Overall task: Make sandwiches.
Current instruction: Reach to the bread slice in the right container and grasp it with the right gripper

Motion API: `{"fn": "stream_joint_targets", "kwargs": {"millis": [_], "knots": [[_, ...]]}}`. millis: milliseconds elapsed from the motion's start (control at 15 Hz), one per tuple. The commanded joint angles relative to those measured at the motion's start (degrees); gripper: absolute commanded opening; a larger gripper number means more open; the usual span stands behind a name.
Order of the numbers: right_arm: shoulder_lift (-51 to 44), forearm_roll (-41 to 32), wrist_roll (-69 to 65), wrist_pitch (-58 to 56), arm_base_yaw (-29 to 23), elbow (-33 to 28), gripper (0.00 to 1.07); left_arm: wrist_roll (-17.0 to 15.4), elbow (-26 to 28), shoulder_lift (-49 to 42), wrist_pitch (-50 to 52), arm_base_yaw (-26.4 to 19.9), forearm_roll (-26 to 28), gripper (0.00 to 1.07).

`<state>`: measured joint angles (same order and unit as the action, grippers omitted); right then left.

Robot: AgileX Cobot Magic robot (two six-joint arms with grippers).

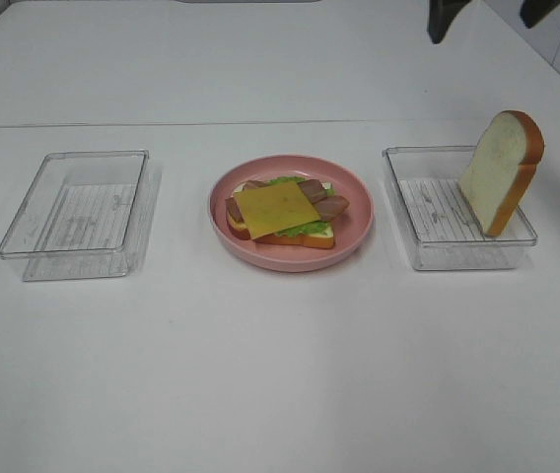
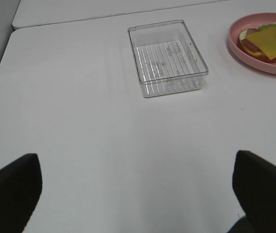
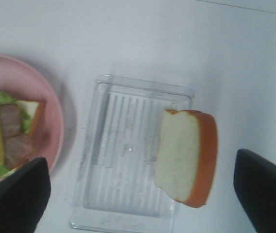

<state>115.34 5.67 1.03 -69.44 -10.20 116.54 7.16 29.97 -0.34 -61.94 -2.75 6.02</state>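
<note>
A half-built sandwich lies on the round pink plate (image 1: pixel 290 262) in the middle of the table: a bread slice (image 1: pixel 314 237) at the bottom, then green lettuce (image 1: pixel 305 227), bacon strips (image 1: pixel 327 206) and a yellow cheese square (image 1: pixel 277 208) on top. A second white bread slice (image 1: pixel 498 169) stands on edge, leaning in the right clear tray (image 1: pixel 428 212); it also shows in the right wrist view (image 3: pixel 179 155). My right gripper (image 1: pixel 484 28) is open and empty, high behind that tray (image 3: pixel 123 160). My left gripper (image 2: pixel 138 194) is open and empty, well back from the left tray (image 2: pixel 167 58).
The left clear tray (image 1: pixel 78 212) holds nothing. A seam between two white tabletops (image 1: pixel 162 124) runs across behind the trays. The plate (image 2: pixel 254 53) shows at the edge of the left wrist view and in the right wrist view (image 3: pixel 55 121).
</note>
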Motion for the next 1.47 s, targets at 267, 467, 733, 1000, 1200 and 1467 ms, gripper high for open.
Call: {"fn": "stream_joint_targets", "kwargs": {"millis": [267,467,733,1000,1200,1467], "knots": [[-0.1,-8.3,3.8,-1.9,14.2,0.2,0.98,0.0,-0.1,-0.7,0.2,0.0,0.1,1.00],[2.5,-11.1,4.6,-1.6,17.8,0.2,0.98,0.0,-0.1,-0.7,0.2,0.0,0.1,1.00],[8.3,-16.2,6.9,-1.7,17.6,0.2,0.98,0.0,-0.1,-0.7,0.2,0.0,0.1,1.00],[13.6,-19.4,7.6,-2.0,17.6,0.2,0.98,0.0,-0.1,-0.7,0.2,0.0,0.1,1.00],[16.8,-20.7,7.8,-2.2,17.5,0.2,0.98,0.0,-0.1,-0.7,0.2,0.0,0.1,1.00],[19.3,-22.4,7.8,-3.3,17.5,0.2,0.93,0.0,-0.1,-0.7,0.2,0.0,0.1,1.00]]}}
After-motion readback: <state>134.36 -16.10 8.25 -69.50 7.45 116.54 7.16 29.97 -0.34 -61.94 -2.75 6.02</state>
